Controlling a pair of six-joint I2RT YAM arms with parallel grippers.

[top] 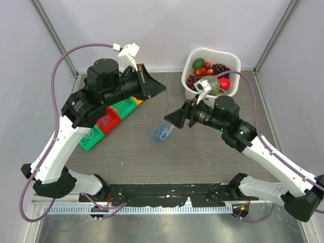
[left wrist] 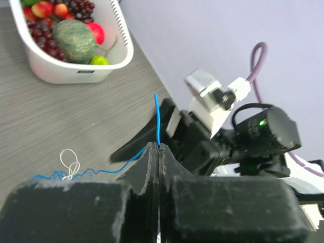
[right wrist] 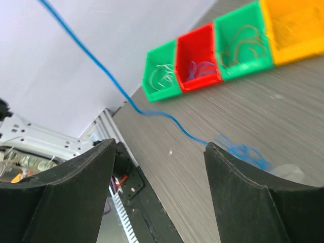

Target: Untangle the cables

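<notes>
The cables [top: 162,133] lie as a small blue and white bunch on the grey table between the arms. My left gripper [top: 163,87] is raised and shut on one blue cable [top: 165,104], which hangs loosely from it down to the bunch. In the left wrist view the jaws [left wrist: 159,147] pinch this blue cable [left wrist: 157,119] with its tip sticking out past them, and the bunch [left wrist: 68,169] lies below. My right gripper [top: 169,117] is open and empty high above the bunch. In the right wrist view [right wrist: 160,144] the blue cable [right wrist: 116,83] crosses to the blue tangle [right wrist: 243,153] by the right finger.
A row of green, red, green and orange bins [top: 109,121] holding sorted wires sits under the left arm; it also shows in the right wrist view [right wrist: 197,58]. A white fruit basket [top: 212,51] stands at the back right and shows in the left wrist view [left wrist: 76,72].
</notes>
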